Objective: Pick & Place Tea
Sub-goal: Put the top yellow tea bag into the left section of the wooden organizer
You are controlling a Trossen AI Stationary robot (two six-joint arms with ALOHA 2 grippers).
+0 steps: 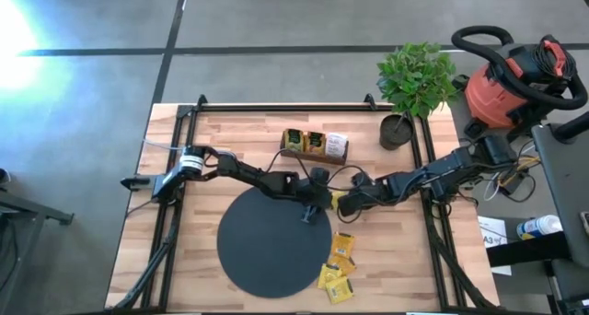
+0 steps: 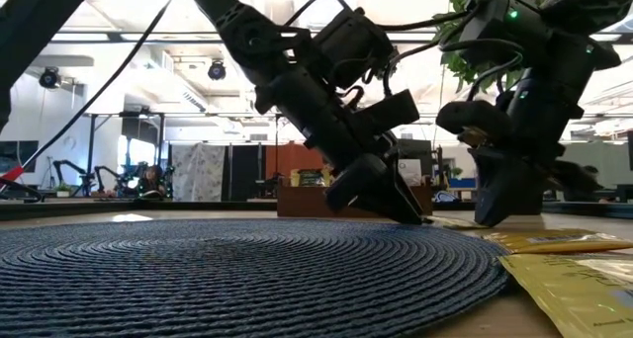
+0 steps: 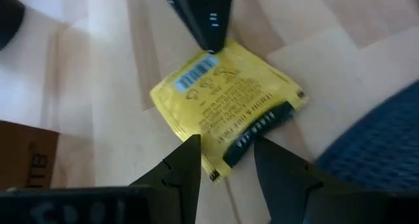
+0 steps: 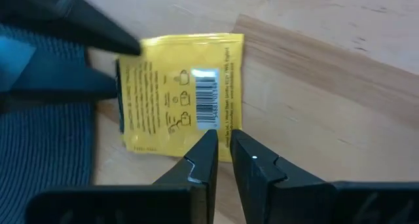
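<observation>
Open-plan lab or workshop: ceiling spotlights (image 2: 217, 70), another robot arm (image 2: 71, 172) behind, shop vacuum (image 1: 512, 85) nearby.

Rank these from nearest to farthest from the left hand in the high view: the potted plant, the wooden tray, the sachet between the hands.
1. Sachet, right beside the left hand, at the black mat's edge.
2. Wooden tray, toward the table's far edge.
3. Potted plant, far right corner.

Yellow square paper tea sachet (image 1: 337, 203): mostly hidden under both grippers in the high view.
Brown rectangular wooden tray (image 3: 23, 160): in plain sight in the high view.
</observation>
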